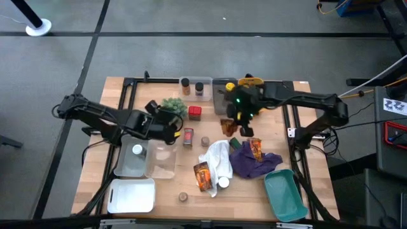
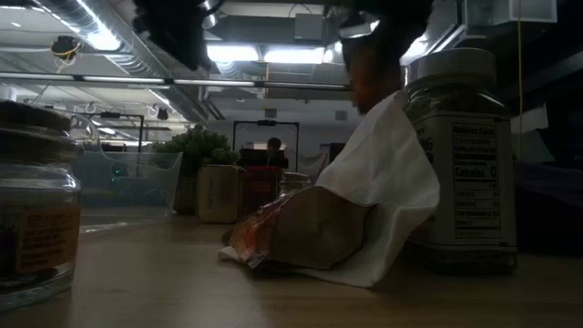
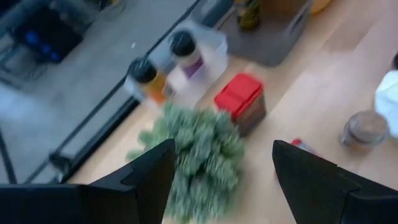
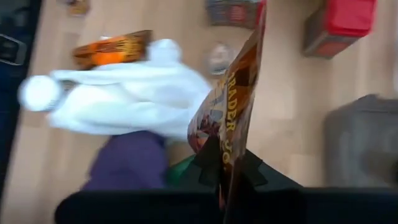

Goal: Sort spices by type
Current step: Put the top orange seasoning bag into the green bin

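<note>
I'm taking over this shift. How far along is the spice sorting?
Two jars already stand together in a clear bin at the back. The right hand is shut on an orange foil packet. The left hand is open beside the green plant. Red tins, other packets and small glass jars are still scattered.

Reaching in from the left edge of the desk [image 1: 127, 191], with the left arm bent at the elbow and stretched rightward; left pincer [image 1: 166, 122] [image 3: 221, 168] hanging with its two dark fingers [image 3: 149, 177] spread wide, nothing between them. Coming in from the right side, with the right arm folded over the far half of the desk and a green light glowing on its wrist; right pincer [image 1: 236, 124] [image 4: 227, 171] pointing down, jaws pinching tight on the edge of an orange-brown foil packet [image 4: 233, 106] and lifting it clear.
</note>
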